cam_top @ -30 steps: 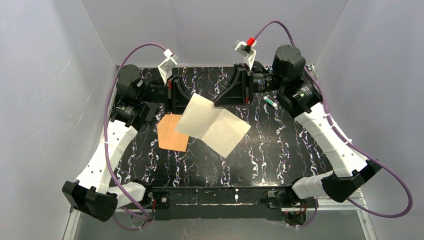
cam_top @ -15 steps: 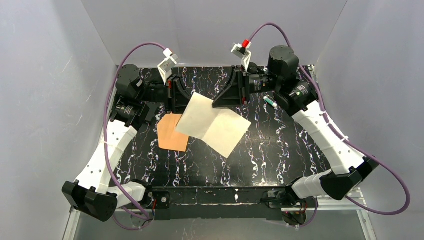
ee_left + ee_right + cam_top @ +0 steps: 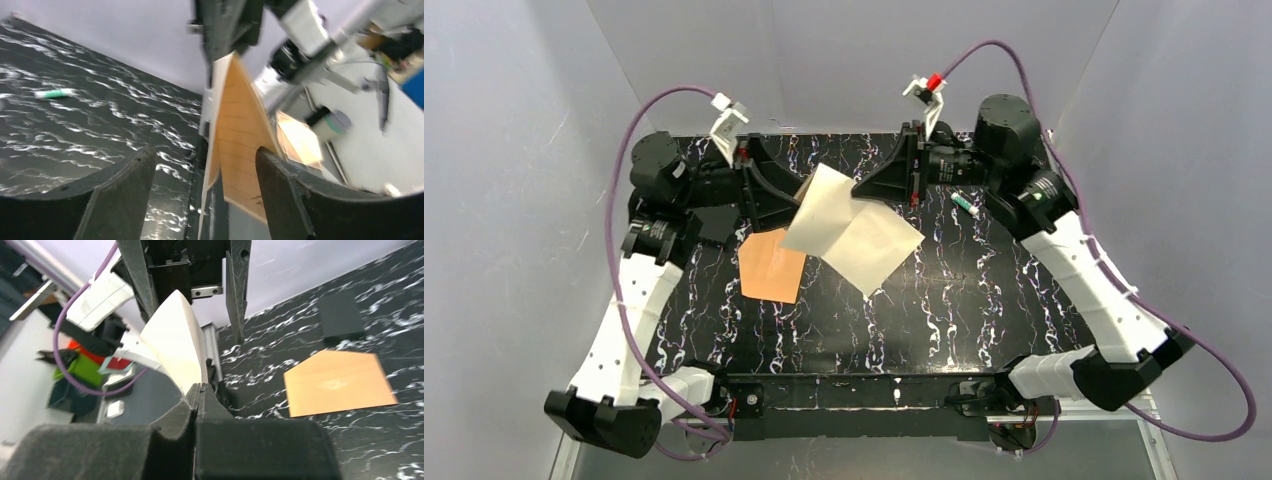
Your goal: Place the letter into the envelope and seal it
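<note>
1. Black white-veined surface (image 3: 984, 300), grey walls on three sides; both arms reach toward the far edge.
2. We see the letter (image 3: 854, 240) up off the surface, hanging between the two pincers. The sheet is bent along a crease, and its lower corner points toward mid-surface.
3. Right pincer (image 3: 200, 390): fingers pressed together on the letter's edge, with the paper curving up out of the pinch.
4. Left pincer (image 3: 205, 151): fingers (image 3: 125, 190) spread apart, with the letter's other end standing edge-on in the gap. We can't tell whether either finger touches it.
5. Envelope (image 3: 769, 270) lies flat on the surface, left of centre, near the left pincer. From above, the letter overlaps its upper right corner.
6. Small green-and-white tube (image 3: 965, 204) lies on the surface beside the right arm, well apart from the envelope.
</note>
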Motion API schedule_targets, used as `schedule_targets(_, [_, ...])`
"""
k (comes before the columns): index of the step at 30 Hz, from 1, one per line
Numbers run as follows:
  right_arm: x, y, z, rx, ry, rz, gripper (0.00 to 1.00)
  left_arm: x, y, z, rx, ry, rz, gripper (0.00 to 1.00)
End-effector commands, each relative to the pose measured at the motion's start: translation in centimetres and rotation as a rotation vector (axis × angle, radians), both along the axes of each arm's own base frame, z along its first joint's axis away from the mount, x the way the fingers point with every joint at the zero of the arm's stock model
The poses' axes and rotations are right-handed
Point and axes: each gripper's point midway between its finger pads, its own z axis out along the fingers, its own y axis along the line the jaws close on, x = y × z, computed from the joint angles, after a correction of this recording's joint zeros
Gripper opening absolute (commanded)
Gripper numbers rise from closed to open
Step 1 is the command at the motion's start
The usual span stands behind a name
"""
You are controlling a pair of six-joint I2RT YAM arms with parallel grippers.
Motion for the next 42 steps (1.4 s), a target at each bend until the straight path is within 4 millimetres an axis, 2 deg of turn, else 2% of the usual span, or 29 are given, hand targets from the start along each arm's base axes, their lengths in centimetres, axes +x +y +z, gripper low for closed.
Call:
schedule_targets(1, [0.5, -2.3, 5.1, 0.111, -0.216, -0.198, 0.01, 1.8, 3.0, 0.1, 0.098, -0.147, 0.342, 0.77])
schedule_targets(4, [2.9, -3.6, 7.5, 0.152, -0.260, -0.383, 0.01, 4.2, 6.4, -1.7, 0.251, -0.152, 0.625, 0.87])
schedule_targets(6, [4.3, -4.4, 9.4, 0.189, -0.289, -0.480, 0.01, 5.3, 8.1, -1.8, 0.284, -0.159, 0.756, 0.90])
schedule_targets(8, [5.2, -4.7, 10.6, 0.241, -0.299, -0.537, 0.01, 5.8, 8.9, -1.3, 0.263, -0.137, 0.828, 0.91])
schedule_targets(11, [6.1, -5.4, 12.0, 0.363, -0.268, -0.614, 0.01, 5.3, 7.9, -0.2, 0.185, -0.084, 0.794, 0.91])
schedule_targets(14, [5.9, -6.2, 13.7, 0.507, -0.236, -0.637, 0.01, 4.6, 6.2, 1.5, 0.068, -0.007, 0.706, 0.90])
schedule_targets(18, [4.2, -6.3, 16.0, 0.665, -0.205, -0.546, 0.01, 2.9, 3.8, 5.3, -0.172, 0.076, 0.517, 0.91])
schedule_targets(20, [3.3, -6.2, 16.8, 0.721, -0.192, -0.492, 0.01, 2.8, 3.7, 6.9, -0.218, 0.087, 0.503, 0.92])
schedule_targets(23, [2.3, -6.2, 17.9, 0.791, -0.151, -0.418, 0.01, 3.1, 3.5, 8.2, -0.251, 0.112, 0.486, 0.89])
schedule_targets(27, [1.5, -6.0, 18.5, 0.827, -0.113, -0.349, 0.01, 2.8, 2.9, 9.9, -0.306, 0.144, 0.415, 0.90])
schedule_targets(33, [1.9, -5.9, 18.1, 0.823, -0.107, -0.364, 0.01, 1.8, 2.7, 13.0, -0.434, 0.166, 0.295, 0.91])
schedule_targets(37, [2.6, -5.9, 17.6, 0.822, -0.097, -0.398, 0.01, 1.5, 3.2, 13.6, -0.473, 0.134, 0.326, 0.88])
schedule_targets(42, [3.2, -5.5, 17.0, 0.813, -0.082, -0.405, 0.01, 2.1, 3.5, 13.4, -0.498, 0.161, 0.357, 0.87])
